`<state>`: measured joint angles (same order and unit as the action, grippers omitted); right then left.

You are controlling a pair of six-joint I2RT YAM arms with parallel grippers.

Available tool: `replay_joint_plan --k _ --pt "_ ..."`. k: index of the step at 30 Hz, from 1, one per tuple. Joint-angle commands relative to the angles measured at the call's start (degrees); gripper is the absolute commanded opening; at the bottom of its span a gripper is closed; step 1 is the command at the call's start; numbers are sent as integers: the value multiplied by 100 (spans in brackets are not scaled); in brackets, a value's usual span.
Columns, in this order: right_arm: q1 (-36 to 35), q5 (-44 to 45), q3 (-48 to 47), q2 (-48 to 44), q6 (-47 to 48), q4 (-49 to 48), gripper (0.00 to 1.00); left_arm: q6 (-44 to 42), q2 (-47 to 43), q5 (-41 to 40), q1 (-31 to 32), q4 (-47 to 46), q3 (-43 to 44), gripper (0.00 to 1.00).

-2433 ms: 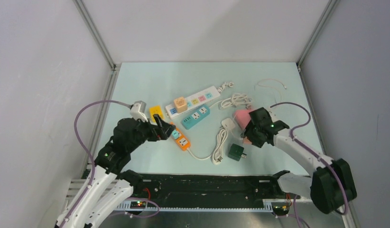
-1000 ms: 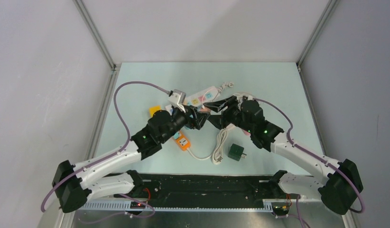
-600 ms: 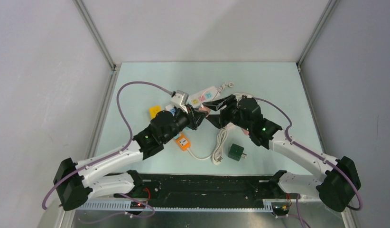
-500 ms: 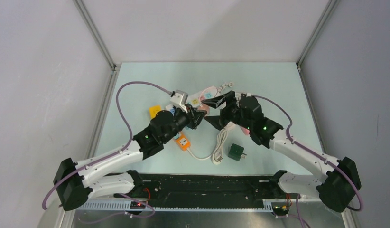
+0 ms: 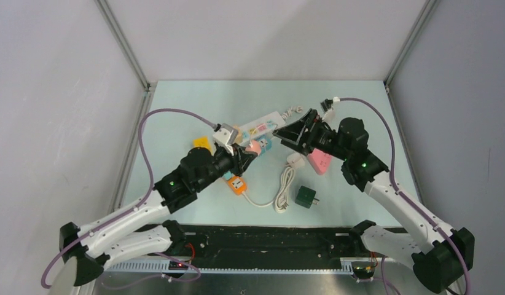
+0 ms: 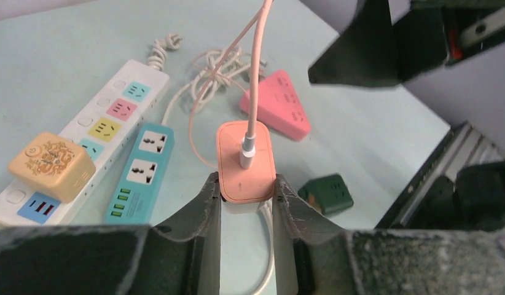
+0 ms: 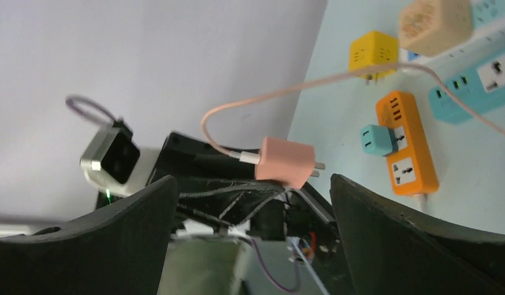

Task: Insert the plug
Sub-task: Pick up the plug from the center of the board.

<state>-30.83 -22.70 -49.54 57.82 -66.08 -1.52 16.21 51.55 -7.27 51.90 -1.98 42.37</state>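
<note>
The plug point(image 6: 246, 161) is a pink block with a pink cable point(image 6: 256, 67) running up from its top. My left gripper point(image 6: 246, 184) is shut on its two sides and holds it above the table. From the right wrist view the plug point(image 7: 287, 161) shows its metal prongs pointing right, over the left gripper's fingers. In the top view the plug point(image 5: 255, 146) hangs at the left gripper point(image 5: 250, 151), above the teal power strip point(image 6: 141, 169). My right gripper point(image 5: 294, 129) stands wide open to the right of it, holding nothing.
A white power strip point(image 6: 84, 144) carries a beige cube adapter point(image 6: 51, 166). An orange strip point(image 5: 235, 182) has a small teal adapter point(image 7: 378, 139) plugged in. A yellow cube point(image 5: 201, 143), pink triangular strip point(image 5: 319, 160), green adapter point(image 5: 306, 196) and coiled white cable point(image 5: 285, 187) lie around.
The left gripper closed on the plug while the right gripper opened and let it go. The right arm drew back to the right; the left arm pulled slightly back with the plug.
</note>
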Motion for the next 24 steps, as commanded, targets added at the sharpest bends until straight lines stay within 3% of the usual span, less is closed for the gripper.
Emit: replay_joint_plan --k 1,4,7,10,20,22,24 --pt "142 -1937 -260 60 1985 -879 97 -538 -422 504 -16 828 323 0" --pt "-55 -2530 -455 210 3033 -468 95 -612 -726 778 -18 971 277 0" --pt "-488 -2371 -691 268 3984 531 94 -642 -1089 1240 -21 1104 220 0" --pt "-820 -2397 -757 269 4614 698 95 -719 -1231 1633 -20 1301 280 0" --pt "-1182 -2130 -842 467 4893 393 99 -834 -1216 2393 -20 1448 391 0" --pt "-1217 -2155 -858 514 4920 367 97 -859 -1171 2608 -21 1454 433 0" --pt "-1230 -2305 -971 596 4952 452 87 -903 -1118 2853 -20 1479 455 0"
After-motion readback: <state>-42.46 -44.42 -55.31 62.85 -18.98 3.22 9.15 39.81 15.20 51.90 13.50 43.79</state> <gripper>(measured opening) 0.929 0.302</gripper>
